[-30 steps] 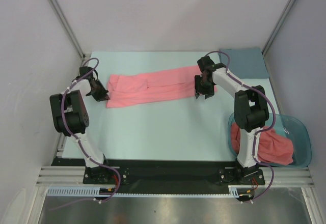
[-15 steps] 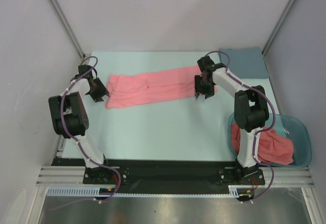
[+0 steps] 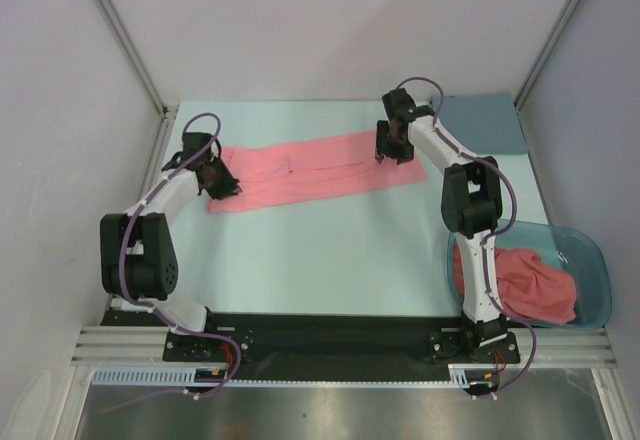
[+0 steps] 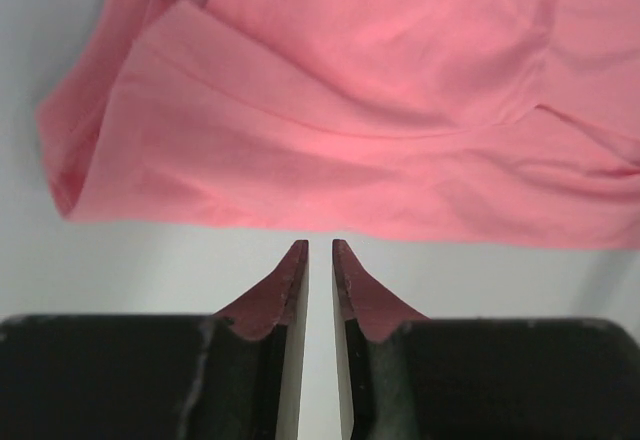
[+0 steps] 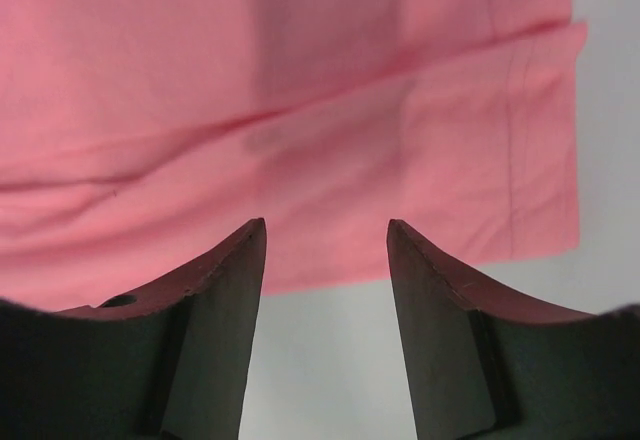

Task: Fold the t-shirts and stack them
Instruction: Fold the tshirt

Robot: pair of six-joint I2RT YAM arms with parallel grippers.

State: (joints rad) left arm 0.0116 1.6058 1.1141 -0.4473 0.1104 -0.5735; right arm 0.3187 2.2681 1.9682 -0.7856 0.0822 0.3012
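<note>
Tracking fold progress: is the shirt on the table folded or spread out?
Folded. The shirt lies as a long, narrow strip, and the left wrist view shows overlapping layers at its end.

Bare bench [image 3: 330,250] fills the lower middle of the top view; the folded t-shirt [image 3: 310,168] spans the upper middle, a teal tub [image 3: 592,260] blocks lower right.

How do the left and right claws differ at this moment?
The left claw is nearly shut, a thin gap between its fingers; the right claw is partly open. The left claw is at the t-shirt's left end, the right at its right end. Neither holds anything.
</note>
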